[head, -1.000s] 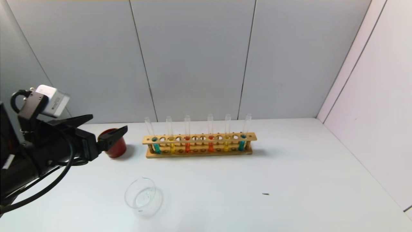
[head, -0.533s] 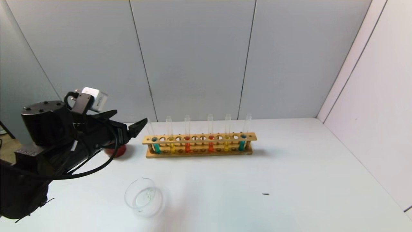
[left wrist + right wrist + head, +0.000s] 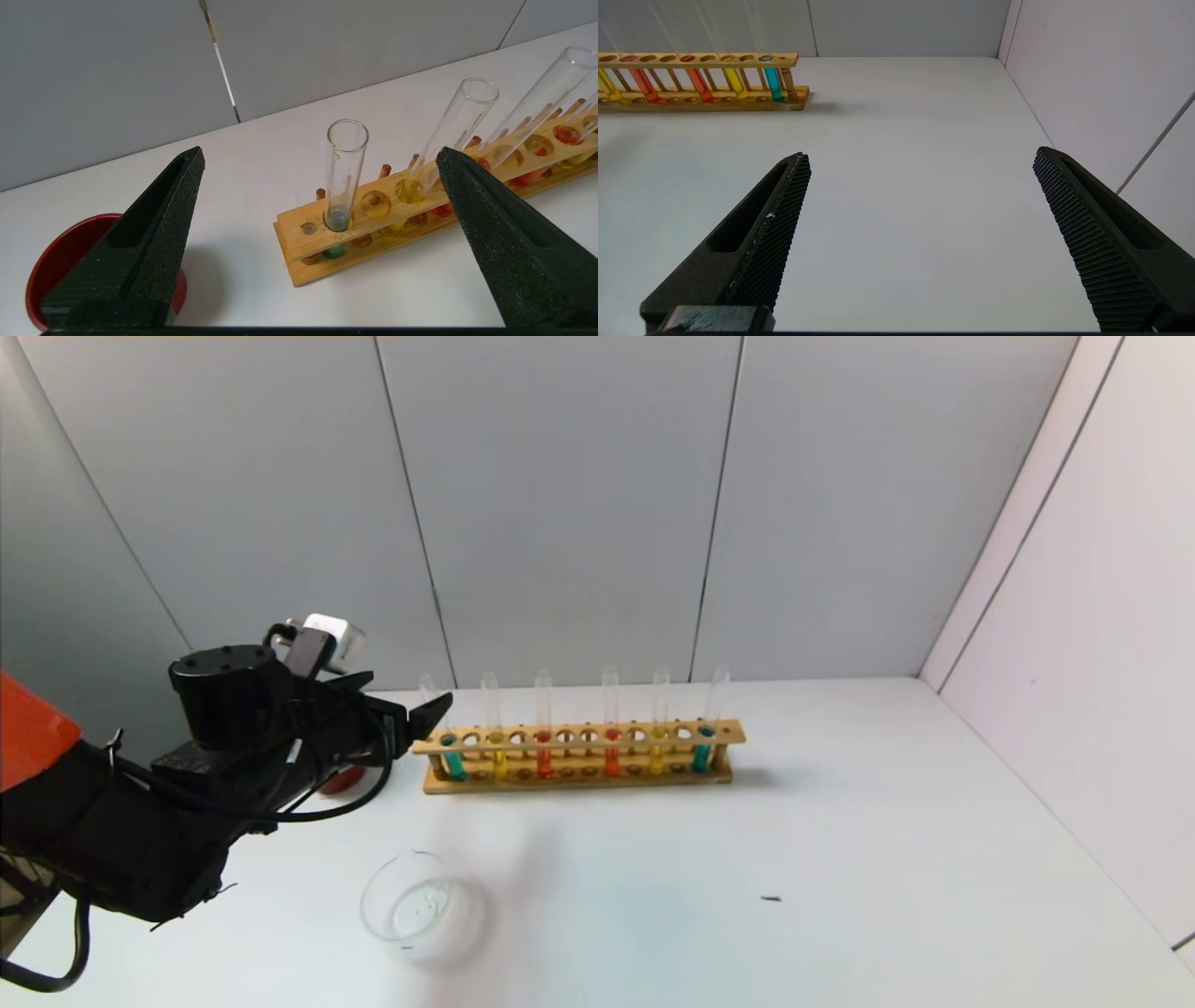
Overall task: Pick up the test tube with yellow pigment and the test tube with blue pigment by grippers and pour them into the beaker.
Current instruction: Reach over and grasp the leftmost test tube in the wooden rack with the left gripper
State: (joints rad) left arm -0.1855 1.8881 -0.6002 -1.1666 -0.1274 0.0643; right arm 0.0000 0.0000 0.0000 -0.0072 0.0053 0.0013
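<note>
1. Head view alone shows the clear glass beaker (image 3: 417, 907), near-left of the wooden rack (image 3: 579, 756).
2. Left gripper (image 3: 322, 154) gapes wide before the leftmost blue tube (image 3: 343, 175); yellow tube (image 3: 448, 137) adjacent.
3. Right gripper (image 3: 920, 156) wide, holding nothing.

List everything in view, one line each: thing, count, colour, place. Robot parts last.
Wooden rack: one, tan, far middle of the table.
Test tubes: six, upright in the rack; from the left teal-blue, yellow, orange-red, orange-red, yellow, teal-blue.
Beaker: one, clear glass, near left.
Cup: one, dark red, left of the rack.
Table: one, white.
Left gripper: black, open, at the rack's left end.
Right gripper: black, open, over bare table.
</note>
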